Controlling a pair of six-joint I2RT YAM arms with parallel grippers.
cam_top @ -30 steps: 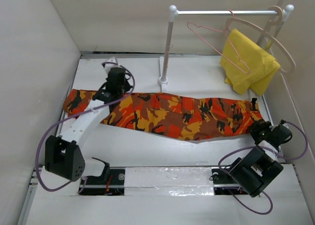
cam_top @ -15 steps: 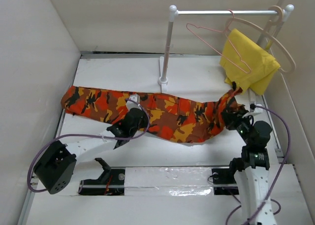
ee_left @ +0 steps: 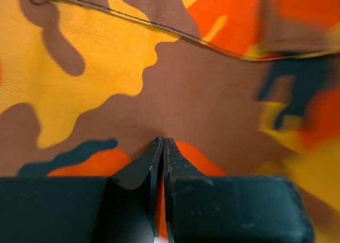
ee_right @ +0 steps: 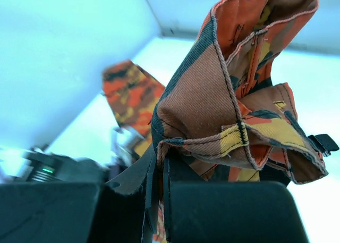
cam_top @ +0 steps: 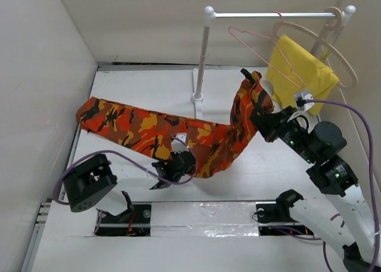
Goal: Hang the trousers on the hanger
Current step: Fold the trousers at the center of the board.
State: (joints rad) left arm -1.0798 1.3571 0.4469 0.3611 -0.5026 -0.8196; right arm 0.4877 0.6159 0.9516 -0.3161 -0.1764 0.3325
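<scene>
The trousers (cam_top: pixel 149 129) are clamped at one end by the right gripper (cam_top: pixel 262 118) and held raised just right of the rack post (cam_top: pixel 201 58), below the hanger (cam_top: pixel 257 53). The left gripper (cam_top: pixel 174 168) is pinched shut on their edge in front of the post. The bunched end's hem stitching is shown only at the right wrist.

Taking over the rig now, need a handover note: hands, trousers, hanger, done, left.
Left hand: shut, apparently pinching the trousers near their middle, low over the table.
Right hand: shut on one end of the trousers, held up close to the rack.
Trousers: the rest trails across the table toward the far left.
Hanger: hooked on the rail, none of the trousers on it.
Done: both grips, one end raised.
Left: drape the trousers over the hanger, release.
</scene>
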